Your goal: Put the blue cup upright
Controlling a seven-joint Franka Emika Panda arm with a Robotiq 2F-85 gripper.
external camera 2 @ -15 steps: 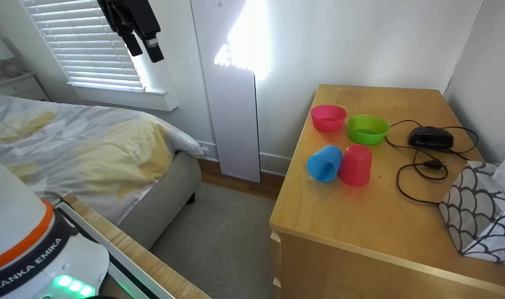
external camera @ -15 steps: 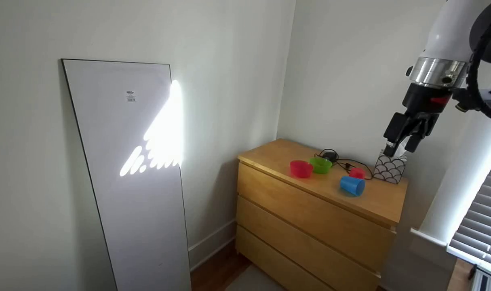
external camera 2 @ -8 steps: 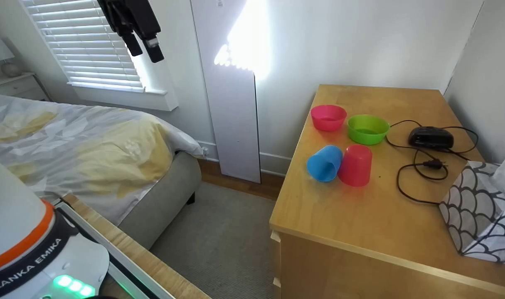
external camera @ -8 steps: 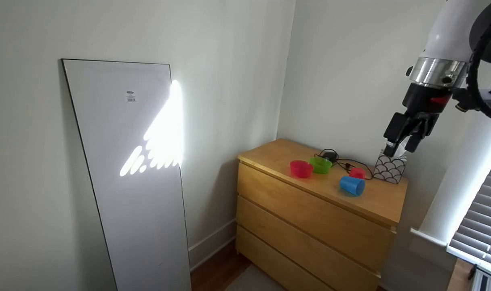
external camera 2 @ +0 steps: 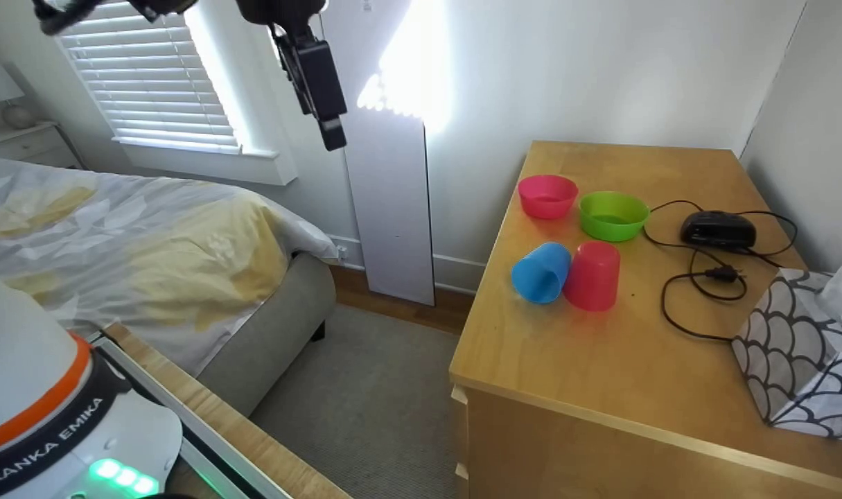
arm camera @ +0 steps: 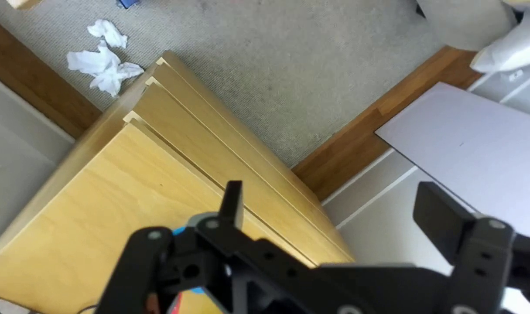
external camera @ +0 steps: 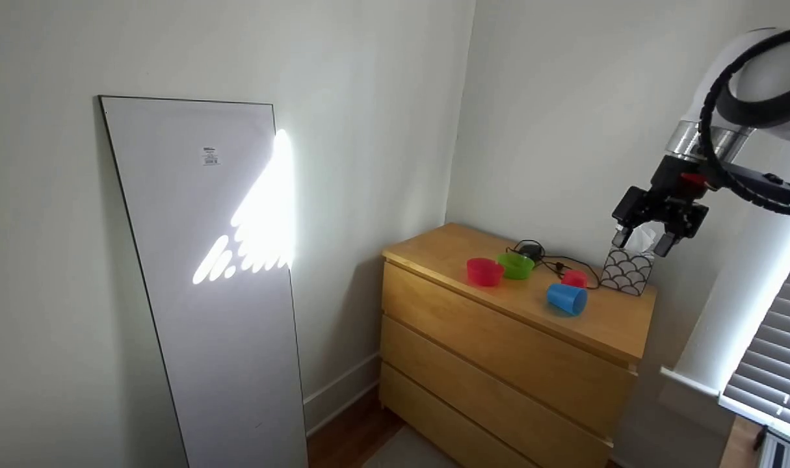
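End effector (external camera: 642, 242), one, on one arm (external camera: 773, 78), so none other is nearer: released, fingers (arm camera: 439, 218) wide apart, nothing between them, held well above the items. Blue cup (external camera: 565, 299), one: on its side on the wooden surface (external camera: 434, 250); in an exterior view it lies below and left of the end effector, well apart. Long axis: level; in an exterior view the cup (external camera 2: 549, 263) turns its mouth near left, its base far right. To my eye it is not yet righted; the coming move should go down and across to it, close on its body, then swing that axis vertical. Red cup (external camera 2: 592, 277), one: upturned, just beside the blue one at right, contact not discernible, so liable to be knocked. Bowls, two: one pink bowl (external camera 2: 547, 198), one green bowl (external camera 2: 613, 220), both farther off. Black device (external camera 2: 717, 230), one; plug (external camera 2: 724, 274), one; tissue box (external camera 2: 784, 353), one, near right. Crumpled tissue (arm camera: 107, 72), at least two pieces, on the carpet (arm camera: 282, 87).
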